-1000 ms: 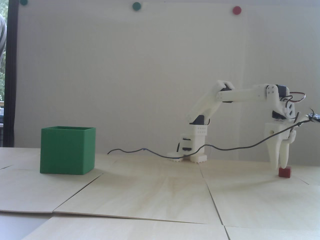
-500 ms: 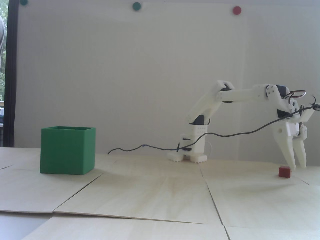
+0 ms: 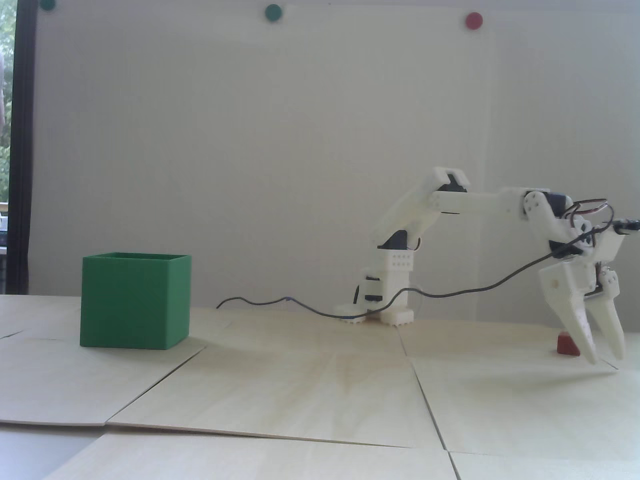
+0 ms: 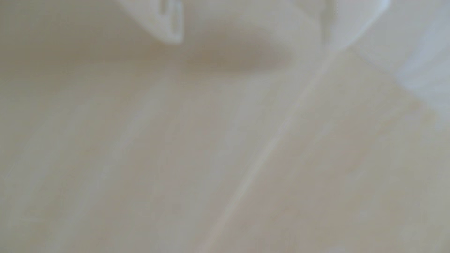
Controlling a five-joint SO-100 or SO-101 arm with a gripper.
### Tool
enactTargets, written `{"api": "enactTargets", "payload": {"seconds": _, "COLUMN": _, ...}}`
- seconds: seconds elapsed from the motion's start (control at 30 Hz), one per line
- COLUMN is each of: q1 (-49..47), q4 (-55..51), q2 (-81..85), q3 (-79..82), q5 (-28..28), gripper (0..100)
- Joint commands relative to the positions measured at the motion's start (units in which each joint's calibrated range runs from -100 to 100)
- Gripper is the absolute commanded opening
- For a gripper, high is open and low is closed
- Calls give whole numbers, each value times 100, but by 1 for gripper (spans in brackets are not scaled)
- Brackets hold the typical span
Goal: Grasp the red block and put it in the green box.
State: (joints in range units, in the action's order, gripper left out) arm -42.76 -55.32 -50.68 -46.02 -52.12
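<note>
In the fixed view the small red block [image 3: 565,345] sits on the wooden table at the far right, its right side covered by a finger. My white gripper [image 3: 607,359] is open just to the right of the block, tips almost on the table, with nothing between the fingers. The green box [image 3: 135,300] stands far off at the left, open top up. The blurred wrist view shows my gripper [image 4: 255,43] with two spread fingertips [image 4: 170,24] over bare wood. No block shows in that view.
The arm's base [image 3: 385,295] stands at the back of the table, and a black cable [image 3: 450,292] hangs from the wrist across to it. Seams [image 3: 425,395] run between the wooden panels. Coloured dots [image 3: 473,20] are stuck on the wall.
The gripper swung from directly over the block to its right side, tilted and sank towards the table. Its jaws spread wider. The block stays on the table.
</note>
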Motion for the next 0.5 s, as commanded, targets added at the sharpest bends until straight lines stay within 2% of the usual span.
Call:
{"api": "enactTargets", "payload": {"seconds": 0.0, "q1": 211, "q4": 195, "q2": 217, "q3": -456, "q5": 1, "gripper": 19}}
{"api": "enactTargets", "payload": {"seconds": 0.23, "q1": -778, "q4": 136, "q2": 303, "q3": -660, "q5": 43, "gripper": 19}}
{"api": "enactTargets", "payload": {"seconds": 0.47, "q1": -851, "q4": -285, "q2": 469, "q3": -1459, "q5": 43, "gripper": 19}}
